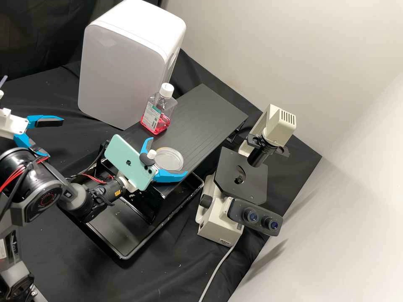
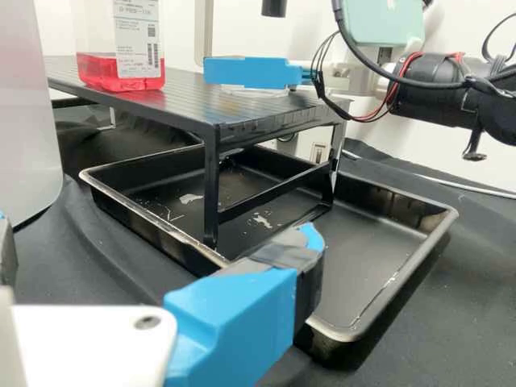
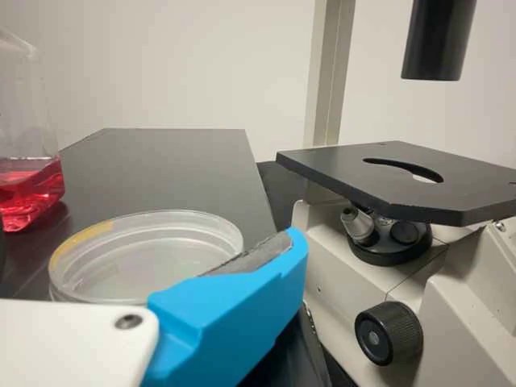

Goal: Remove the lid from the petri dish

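From above, the one petri dish (image 1: pixel 172 156) sat on the raised shelf (image 1: pixel 210 113) between the right gripper's (image 1: pixel 165 160) spread fingers, the left gripper (image 1: pixel 52 136) likewise spread, well apart; its wrist view showed one tray (image 2: pixel 403 266), the right's one flask (image 3: pixel 28 185).

Upper right of the frame: plain white wall (image 1: pixel 294 50), meeting a second white surface (image 1: pixel 369 188) along a diagonal edge at right. Upper left: dark backdrop (image 1: pixel 37 33). Centre to lower left: bench draped in black cloth (image 1: pixel 176 268), its soft grey shadow (image 1: pixel 268 253) falling at lower right. Lighting even and diffuse.
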### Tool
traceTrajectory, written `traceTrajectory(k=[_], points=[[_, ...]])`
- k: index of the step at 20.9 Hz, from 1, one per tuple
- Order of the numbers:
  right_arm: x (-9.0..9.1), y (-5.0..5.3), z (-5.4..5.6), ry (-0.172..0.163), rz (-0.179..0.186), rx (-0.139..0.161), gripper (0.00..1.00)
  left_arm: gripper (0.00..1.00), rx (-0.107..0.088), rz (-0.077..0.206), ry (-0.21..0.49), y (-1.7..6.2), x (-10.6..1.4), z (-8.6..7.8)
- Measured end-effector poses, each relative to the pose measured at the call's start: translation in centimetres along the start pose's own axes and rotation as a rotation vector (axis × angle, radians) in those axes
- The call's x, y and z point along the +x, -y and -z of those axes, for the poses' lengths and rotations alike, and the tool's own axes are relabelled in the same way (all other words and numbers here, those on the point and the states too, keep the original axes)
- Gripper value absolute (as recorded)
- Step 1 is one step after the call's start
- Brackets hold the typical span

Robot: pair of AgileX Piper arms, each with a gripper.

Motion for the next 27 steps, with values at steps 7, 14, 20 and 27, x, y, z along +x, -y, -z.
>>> traceTrajectory(k=[7, 14, 20, 27], points=[[0.0, 0.0, 0.0, 0.0, 0.0, 0.0, 0.0, 1.0, 0.002, 0.004, 0.011, 0.07, 0.06, -0.23], [0.0, -0.01, -0.01, 0.001, -0.001, 0.001, 0.0, 1.0, 0.002, 0.004, 0.011, 0.07, 0.06, -0.23], [0.0, -0.01, -0.01, 0.001, -0.001, 0.001, 0.0, 1.0, 0.002, 0.004, 0.011, 0.07, 0.06, -0.23], [0.0, 0.0, 0.0, 0.0, 0.0, 0.0, 0.0, 1.0, 0.002, 0.004, 0.011, 0.07, 0.06, -0.23]])
